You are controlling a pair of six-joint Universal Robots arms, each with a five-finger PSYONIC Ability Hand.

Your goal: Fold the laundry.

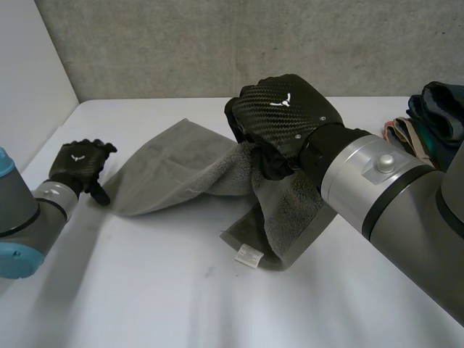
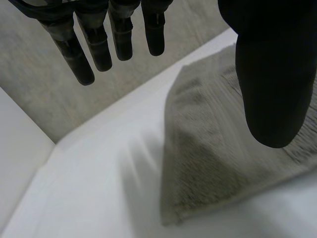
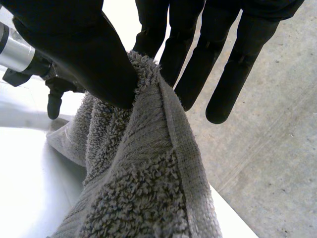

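A grey towel point(image 1: 174, 170) lies partly spread on the white table point(image 1: 145, 290), its right part lifted and bunched. My right hand point(image 1: 283, 112) is above the table's middle, shut on that bunched edge. In the right wrist view the thumb point(image 3: 79, 54) pinches the towel point(image 3: 143, 188) against the fingers. My left hand point(image 1: 78, 165) hovers just beside the towel's left end, fingers point(image 2: 94, 44) straight and apart, holding nothing. The flat end of the towel point(image 2: 213, 163) lies below its thumb. The left hand point(image 3: 54, 91) also shows beyond the towel in the right wrist view.
A pile of dark and coloured clothes point(image 1: 428, 123) sits at the table's far right edge. A grey wall point(image 1: 217, 43) runs along the back and a white wall point(image 1: 29, 80) along the left. A white label point(image 1: 249, 255) hangs at the towel's near corner.
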